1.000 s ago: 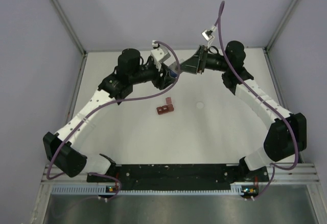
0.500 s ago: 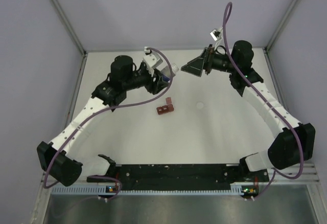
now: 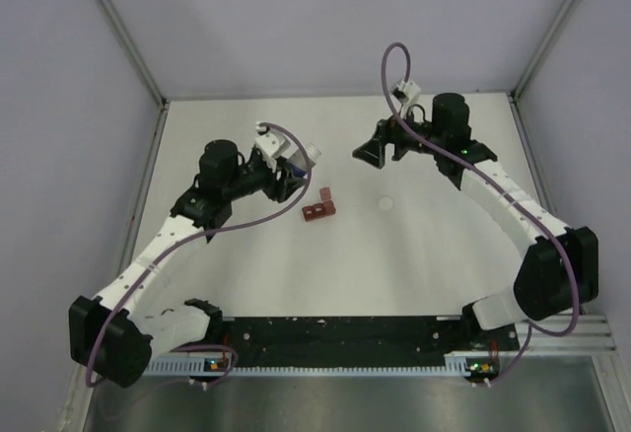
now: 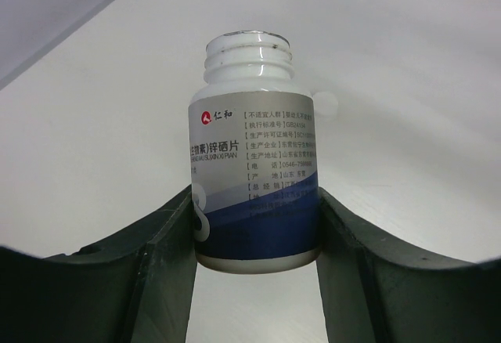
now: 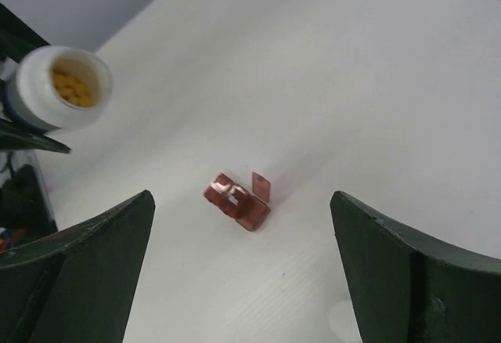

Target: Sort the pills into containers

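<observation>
My left gripper (image 3: 296, 169) is shut on a white pill bottle (image 4: 254, 151) with a blue label and no cap. In the right wrist view the bottle (image 5: 63, 86) shows yellow pills inside its open mouth. The red-brown containers strip (image 3: 318, 208) lies on the white table just right of the left gripper, one lid standing open; it also shows in the right wrist view (image 5: 239, 199). My right gripper (image 3: 369, 152) is open and empty, held above the table behind and right of the strip.
A small white round thing (image 3: 385, 202), flat on the table, lies right of the strip. The table (image 3: 414, 274) is walled by grey panels at the back and sides. The arms' black base rail (image 3: 335, 338) runs along the near edge.
Both arms have drawn back from each other. The left gripper moved left and nearer with the bottle. The right gripper moved down and nearer, now behind and right of the strip.
</observation>
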Tool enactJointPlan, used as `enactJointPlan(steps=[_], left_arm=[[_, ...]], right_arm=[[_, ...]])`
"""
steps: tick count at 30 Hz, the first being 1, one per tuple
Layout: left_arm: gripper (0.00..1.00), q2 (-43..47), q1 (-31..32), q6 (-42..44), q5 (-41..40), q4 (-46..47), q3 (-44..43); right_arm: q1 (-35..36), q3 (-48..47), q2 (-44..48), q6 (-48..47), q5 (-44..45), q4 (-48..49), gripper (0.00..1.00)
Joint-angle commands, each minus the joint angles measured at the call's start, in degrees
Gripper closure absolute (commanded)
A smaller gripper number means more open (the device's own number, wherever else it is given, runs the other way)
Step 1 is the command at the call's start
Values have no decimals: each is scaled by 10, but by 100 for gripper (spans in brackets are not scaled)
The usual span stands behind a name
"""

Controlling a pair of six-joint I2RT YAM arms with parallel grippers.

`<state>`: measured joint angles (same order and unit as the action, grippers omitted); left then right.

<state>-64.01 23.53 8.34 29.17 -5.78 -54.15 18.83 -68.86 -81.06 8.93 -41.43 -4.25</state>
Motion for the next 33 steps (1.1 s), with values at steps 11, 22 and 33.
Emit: enactJointPlan(steps=[11, 22, 33], left_arm=[[100, 64, -30, 37, 88, 135, 163], [100, 76, -36, 130, 140, 69, 196], [100, 62, -38, 155, 160, 35, 181]], right_arm=[[84, -36, -190, -231, 81, -37, 14], [110, -127, -302, -300, 58, -91, 21], [118, -196, -378, -341, 28, -146, 30]])
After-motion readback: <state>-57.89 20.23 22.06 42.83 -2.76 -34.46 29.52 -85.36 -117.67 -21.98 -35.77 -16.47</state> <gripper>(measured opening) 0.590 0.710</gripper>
